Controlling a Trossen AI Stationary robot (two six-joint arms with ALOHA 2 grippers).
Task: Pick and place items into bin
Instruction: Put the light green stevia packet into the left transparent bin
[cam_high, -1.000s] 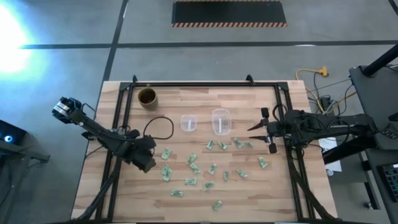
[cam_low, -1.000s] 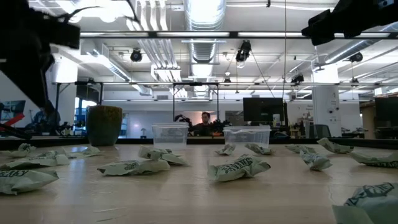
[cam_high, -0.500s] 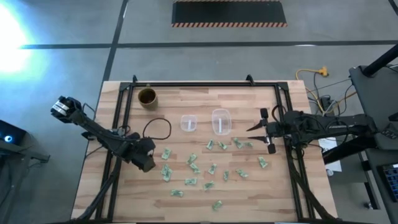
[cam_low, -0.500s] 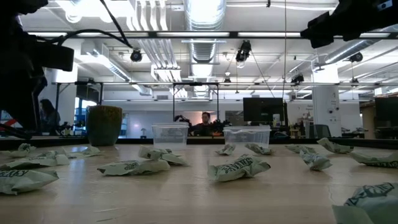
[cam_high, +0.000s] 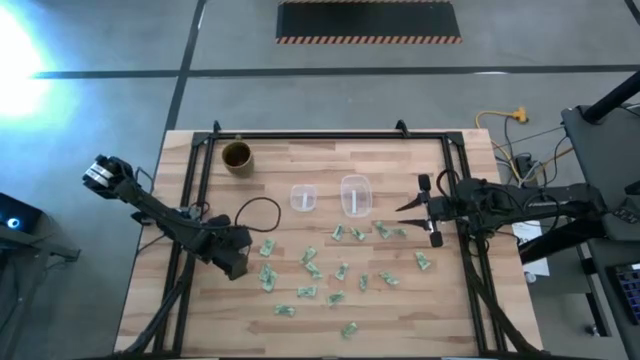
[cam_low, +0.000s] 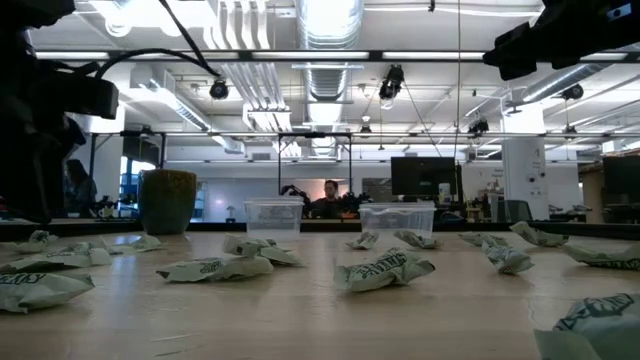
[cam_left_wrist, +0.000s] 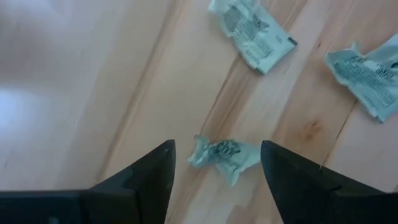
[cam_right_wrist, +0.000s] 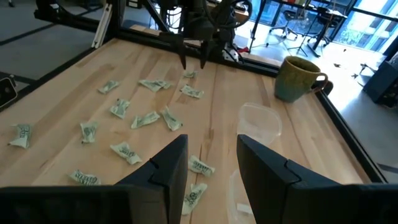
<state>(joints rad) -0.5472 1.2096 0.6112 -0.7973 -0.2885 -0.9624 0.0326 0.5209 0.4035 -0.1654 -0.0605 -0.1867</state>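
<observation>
Several small green-and-white wrappers (cam_high: 340, 268) lie scattered on the wooden table. My left gripper (cam_high: 240, 268) hangs open over the table's left part, pointing down. In the left wrist view one crumpled wrapper (cam_left_wrist: 222, 155) lies flat on the wood below and between its fingers (cam_left_wrist: 217, 180), untouched. My right gripper (cam_high: 408, 210) is open and empty at the table's right side, above the wrappers near the larger tub; its fingers show in the right wrist view (cam_right_wrist: 211, 168). Two clear plastic tubs (cam_high: 303, 198) (cam_high: 355, 195) stand at the table's middle.
A brown round cup (cam_high: 237, 156) stands at the far left, seen also in the low view (cam_low: 167, 200). A black cable loop (cam_high: 258, 212) hangs by my left arm. A black frame (cam_high: 330, 138) runs along the table's far edge and sides. A person sits far behind the table (cam_low: 329, 198).
My left arm has shifted a little over the wrappers at the table's left, and its cable loop has changed shape. My right arm has kept still. The wrappers lie where they were.
</observation>
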